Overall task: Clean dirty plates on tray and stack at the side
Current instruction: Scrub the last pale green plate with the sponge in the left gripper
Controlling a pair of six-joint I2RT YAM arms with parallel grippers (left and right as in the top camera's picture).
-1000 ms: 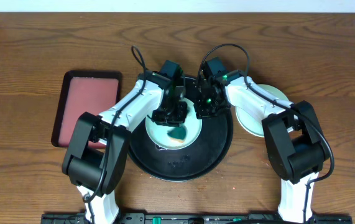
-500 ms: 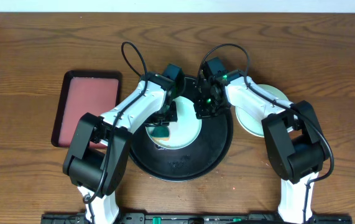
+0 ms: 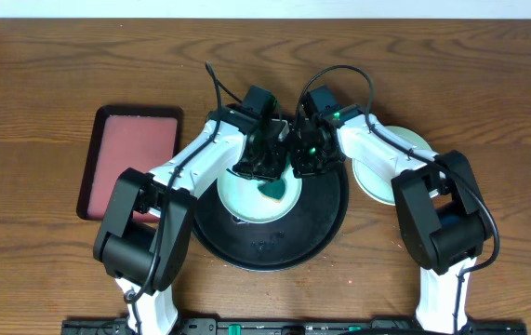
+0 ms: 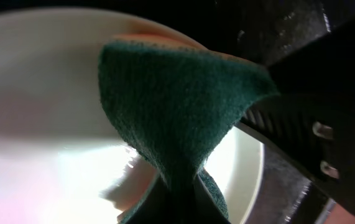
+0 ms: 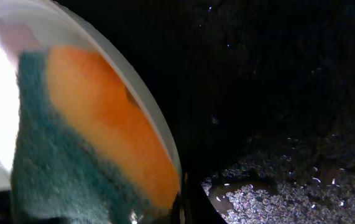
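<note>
Since half a second ago the left gripper (image 3: 263, 167) has moved across the plate from its left part toward its right rim, carrying the sponge (image 3: 272, 190) with it. The right gripper (image 3: 307, 160) has not shifted.

Plate: a pale mint-blue plate (image 3: 242, 201) lies flat in the left half of the black tray (image 3: 270, 247). The sponge is green face up on the plate, right of its middle. In the left wrist view the sponge (image 4: 171, 106) is pinched to a narrow waist at the bottom of the picture, so the left jaws are closed on it. In the right wrist view its orange back (image 5: 96, 130) reaches the plate's rim.

Right gripper: it is at the plate's right rim, just beside the sponge. Its jaws are shut. The two grippers are near each other, with little room between them.

Tray: it sits mid-desk, nearer the near edge. Its right half is bare, and the floor there (image 5: 276, 93) looks wet and speckled.

Side: another pale plate (image 3: 377, 183) lies on the desk (image 3: 60, 74) just beside the tray's right rim, partly under the right arm. I cannot tell if it is a stack.

A red tray (image 3: 130, 158) lies toward the left edge, close to the black tray. Bare wood runs along the far edge and at both far corners.
</note>
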